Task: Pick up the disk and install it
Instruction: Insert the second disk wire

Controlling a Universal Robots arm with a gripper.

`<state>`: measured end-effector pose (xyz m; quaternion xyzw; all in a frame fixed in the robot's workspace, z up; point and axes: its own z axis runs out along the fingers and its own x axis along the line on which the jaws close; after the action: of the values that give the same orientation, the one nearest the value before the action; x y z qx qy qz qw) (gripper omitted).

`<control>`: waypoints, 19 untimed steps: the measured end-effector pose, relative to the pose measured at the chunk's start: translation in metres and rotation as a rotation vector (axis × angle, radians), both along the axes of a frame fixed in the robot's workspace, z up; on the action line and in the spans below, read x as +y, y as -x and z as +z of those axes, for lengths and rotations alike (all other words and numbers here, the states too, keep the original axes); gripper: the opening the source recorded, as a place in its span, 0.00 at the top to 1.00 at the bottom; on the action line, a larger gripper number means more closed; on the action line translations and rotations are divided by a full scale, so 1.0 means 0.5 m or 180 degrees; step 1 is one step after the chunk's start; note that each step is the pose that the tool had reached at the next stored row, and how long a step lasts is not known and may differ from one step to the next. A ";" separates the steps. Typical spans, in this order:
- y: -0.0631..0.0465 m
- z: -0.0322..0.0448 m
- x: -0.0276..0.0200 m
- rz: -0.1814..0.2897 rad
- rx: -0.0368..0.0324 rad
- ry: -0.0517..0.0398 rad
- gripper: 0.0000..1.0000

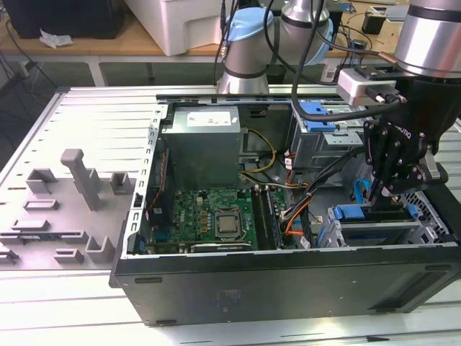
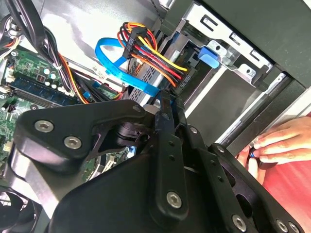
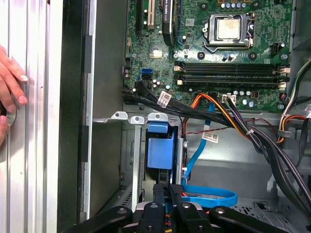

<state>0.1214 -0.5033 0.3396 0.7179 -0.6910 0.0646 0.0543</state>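
Bright, even overhead light; soft shadows inside the open black computer case (image 1: 288, 285). Mild glare on the ribbed silver-grey metal tabletop (image 1: 94, 115). Close black gripper linkage (image 2: 165, 160) slightly soft.

I'm not making out any readable text. I'm seeing faint print on the grey power-supply box's sticker (image 1: 205, 117), small white tags (image 3: 164, 99) on the cables in the first wrist view, and tiny lettering on a black connector (image 2: 183, 80) in the second wrist view.

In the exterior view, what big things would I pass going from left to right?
Grey plastic fixture blocks → big grey metal power-supply box → green motherboard → black robot gripper over the blue-railed drive bay.
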 end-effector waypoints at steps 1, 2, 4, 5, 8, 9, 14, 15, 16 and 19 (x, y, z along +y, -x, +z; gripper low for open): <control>0.000 0.000 0.0000 0.0000 0.0000 0.0000 0.84; 0.000 -0.001 0.0000 0.0000 0.0000 0.0000 0.84; 0.000 -0.002 0.0000 0.0000 0.0000 0.0000 0.84; 0.000 -0.002 0.0000 0.0000 0.0000 -0.0001 0.84; 0.000 -0.002 0.0000 0.0000 0.0000 -0.0001 0.84; 0.000 -0.002 0.0001 0.0000 0.0000 -0.0001 0.84; 0.000 0.005 0.0000 0.0000 0.0000 0.0011 0.84; 0.000 0.008 0.0001 0.0000 0.0000 0.0020 0.84; 0.000 0.009 0.0002 0.0000 0.0000 0.0026 0.84; 0.000 0.009 0.0000 0.0000 0.0000 0.0032 0.84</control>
<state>0.1214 -0.5033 0.3444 0.7176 -0.6907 0.0680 0.0579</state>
